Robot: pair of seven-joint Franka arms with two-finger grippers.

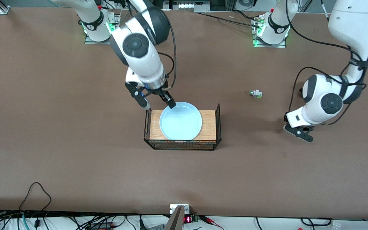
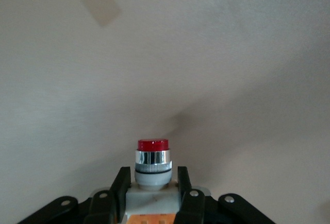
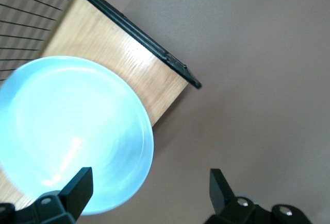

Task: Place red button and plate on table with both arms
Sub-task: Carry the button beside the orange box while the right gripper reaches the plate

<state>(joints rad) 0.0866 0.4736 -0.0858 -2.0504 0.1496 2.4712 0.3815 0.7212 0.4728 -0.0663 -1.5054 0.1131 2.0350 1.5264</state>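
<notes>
The pale blue plate (image 1: 180, 121) lies on a small wooden board (image 1: 208, 125) with black wire-mesh sides, mid-table. My right gripper (image 1: 157, 103) is open and still high above the plate's rim on the side toward the robot bases. In the right wrist view (image 3: 149, 180) one finger is over the plate (image 3: 72, 131) and the other over bare table. My left gripper (image 1: 300, 132) is low over the brown table (image 1: 75, 127) near the left arm's end. The left wrist view shows it (image 2: 152, 183) shut on the red button (image 2: 152, 158) by its white body, red cap pointing outward.
A small white-green part (image 1: 256, 93) lies on the table between the board and the left arm's base. The mesh walls (image 1: 180, 145) rise at the board's ends and along the side nearer the front camera. Cables run along the table's front edge.
</notes>
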